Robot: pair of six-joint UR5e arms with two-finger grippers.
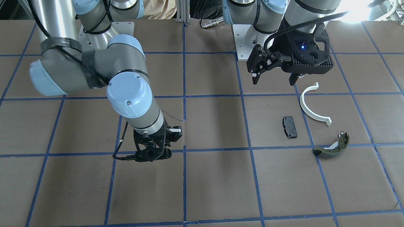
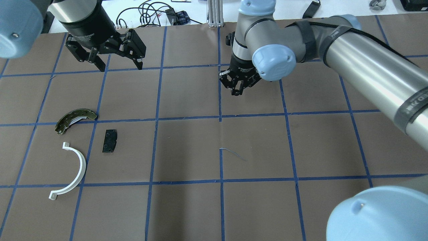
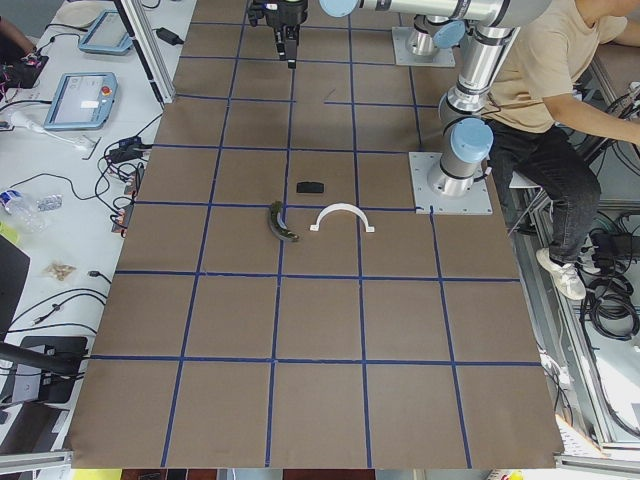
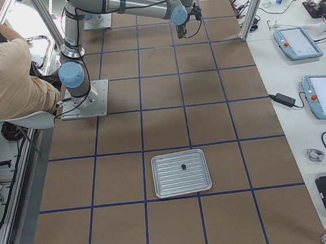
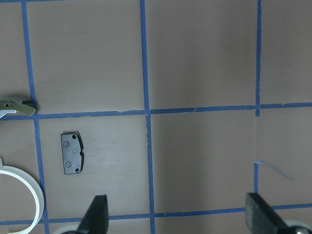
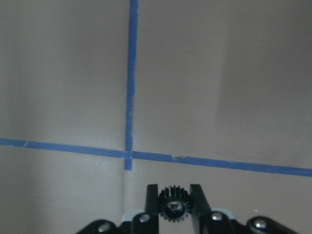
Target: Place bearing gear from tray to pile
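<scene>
My right gripper (image 2: 237, 89) is shut on a small black bearing gear (image 6: 173, 206) and holds it above the table near a blue tape crossing; it also shows in the front view (image 1: 155, 156). The pile lies on the table's left side: a white half-ring arc (image 2: 76, 172), a black rectangular pad (image 2: 109, 141) and an olive-green brake shoe (image 2: 74, 117). My left gripper (image 2: 121, 68) hangs open and empty beyond the pile. In its wrist view the pad (image 5: 72, 153) lies to the left of the spread fingers. The silver tray (image 4: 160, 183) lies far off, with a small dark part (image 4: 183, 167) on it.
The table is brown paper with a blue tape grid. A loose tape sliver (image 2: 232, 152) lies near the middle. A seated person (image 3: 550, 80) is by the robot's bases. Tablets and cables (image 4: 311, 67) lie on the side bench.
</scene>
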